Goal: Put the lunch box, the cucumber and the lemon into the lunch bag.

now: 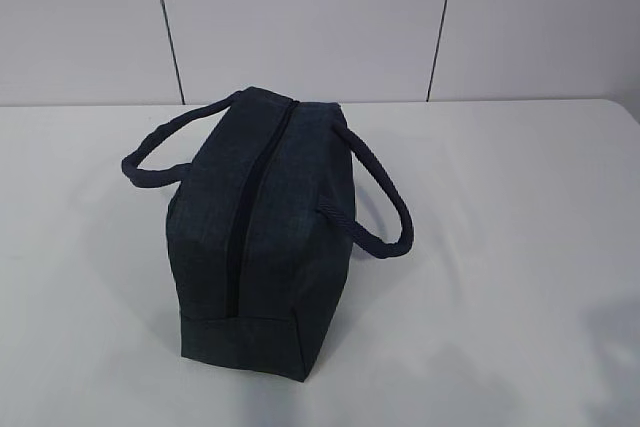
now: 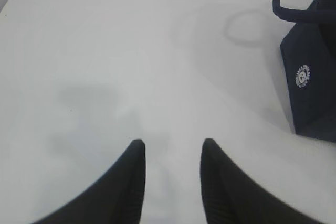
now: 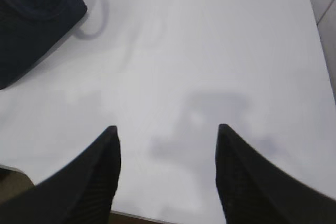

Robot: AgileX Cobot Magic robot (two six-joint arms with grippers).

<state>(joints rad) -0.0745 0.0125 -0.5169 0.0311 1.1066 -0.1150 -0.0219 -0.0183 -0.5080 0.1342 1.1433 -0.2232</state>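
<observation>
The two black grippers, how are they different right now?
The left gripper has its jaws closer together; the right gripper stands wider open. The left gripper sees the lunch bag on its right; the right gripper sees it at its upper left. Both are empty, above the white table.

lunch bag [image 1: 270, 247]: dark navy, white round emblem | table [image 1: 520, 247]: white | wall [image 1: 300, 17]: pale grey

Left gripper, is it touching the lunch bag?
Apart. The left wrist view shows the left gripper over bare table, with the lunch bag off to the side.
</observation>
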